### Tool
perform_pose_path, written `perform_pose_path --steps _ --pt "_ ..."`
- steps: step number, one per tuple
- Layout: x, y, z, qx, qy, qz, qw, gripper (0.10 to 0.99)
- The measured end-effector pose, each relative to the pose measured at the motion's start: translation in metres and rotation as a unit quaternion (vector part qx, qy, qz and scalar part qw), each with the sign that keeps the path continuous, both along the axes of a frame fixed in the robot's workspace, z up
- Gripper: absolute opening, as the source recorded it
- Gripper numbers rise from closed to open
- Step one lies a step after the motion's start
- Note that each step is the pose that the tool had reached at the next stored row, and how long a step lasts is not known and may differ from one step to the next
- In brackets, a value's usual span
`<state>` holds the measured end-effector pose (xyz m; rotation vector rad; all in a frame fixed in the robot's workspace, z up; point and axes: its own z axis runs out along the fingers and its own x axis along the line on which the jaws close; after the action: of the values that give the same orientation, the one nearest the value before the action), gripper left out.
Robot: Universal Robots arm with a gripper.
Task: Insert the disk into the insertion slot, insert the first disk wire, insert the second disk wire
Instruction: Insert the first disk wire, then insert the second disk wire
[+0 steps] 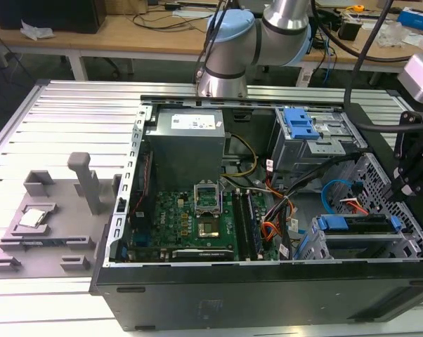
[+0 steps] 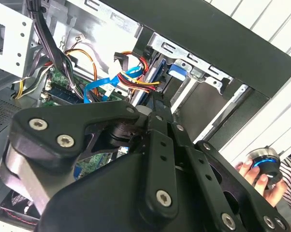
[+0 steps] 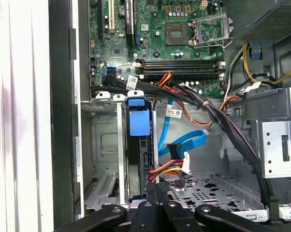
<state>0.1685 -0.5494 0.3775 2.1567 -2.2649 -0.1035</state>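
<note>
The disk (image 1: pixel 355 225) lies in the insertion slot (image 1: pixel 359 247), the low perforated cage at the case's front on the exterior view's right. Its blue caddy tab (image 3: pixel 138 118) faces the motherboard. My gripper (image 1: pixel 398 191) hovers over that cage's outer end, with its fingers pressed together and empty in both wrist views (image 3: pixel 157 186) (image 2: pixel 155 101). A blue flat wire (image 3: pixel 189 142) and a red-yellow-black power wire with a white plug (image 3: pixel 177 168) hang loose beside the disk's edge, just ahead of my fingertips.
A taller metal cage with a blue latch (image 1: pixel 301 126) stands behind the slot. A thick black cable bundle (image 3: pixel 218 116) crosses beside it. The motherboard (image 1: pixel 190 217) covers part of the case floor. A hand holding a round device (image 2: pixel 262 166) is outside the case wall.
</note>
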Motion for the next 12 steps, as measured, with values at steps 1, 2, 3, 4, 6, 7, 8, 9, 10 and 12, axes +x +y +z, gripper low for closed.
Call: perform_pose_path --steps 1,2,3,4,6,7,8,9,10,12 --pt "0.0000 0.0000 0.0000 0.0000 0.0000 0.000 1.0000 0.106" --pt "0.0000 0.0000 0.0000 0.0000 0.0000 0.000 1.0000 0.106" --pt "0.0000 0.0000 0.0001 -0.0001 0.0000 0.000 1.0000 0.106" --pt "0.0000 0.0000 0.0000 0.0000 0.0000 0.000 1.0000 0.106" --pt "0.0000 0.0000 0.0001 0.0000 0.0000 0.000 1.0000 0.106" --pt "0.0000 0.0000 0.0001 0.0000 0.0000 0.000 1.0000 0.106" --pt "0.0000 0.0000 0.0001 0.0000 0.0000 0.000 1.0000 0.106" --pt "0.0000 0.0000 0.0001 0.0000 0.0000 0.000 1.0000 0.106" --pt "-0.0025 0.0012 0.0001 0.0000 0.0000 0.000 1.0000 0.106" --pt "-0.0144 0.0075 0.0001 -0.0001 0.0000 0.000 1.0000 0.106"
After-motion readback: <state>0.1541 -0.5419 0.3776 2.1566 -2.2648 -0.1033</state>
